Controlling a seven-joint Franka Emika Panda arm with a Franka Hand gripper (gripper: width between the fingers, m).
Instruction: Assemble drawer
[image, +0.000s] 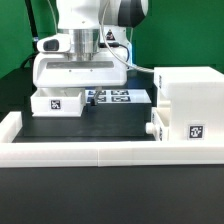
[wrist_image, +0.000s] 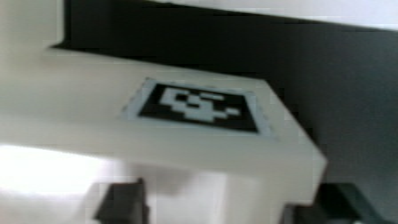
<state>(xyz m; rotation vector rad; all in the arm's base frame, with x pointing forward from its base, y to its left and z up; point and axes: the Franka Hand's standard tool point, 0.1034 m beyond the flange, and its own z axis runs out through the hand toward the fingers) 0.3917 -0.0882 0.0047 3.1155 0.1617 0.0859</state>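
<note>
White tray (wrist_image: 217, 162) between wide-spread pincer (wrist_image: 228, 204) fingers (wrist_image: 121, 203).

A green backdrop (image: 18, 30) is seen behind the scene. The black table (image: 100, 128) is bounded in front by a long, low white border wall (image: 90, 153). Everything is evenly lit.
</note>
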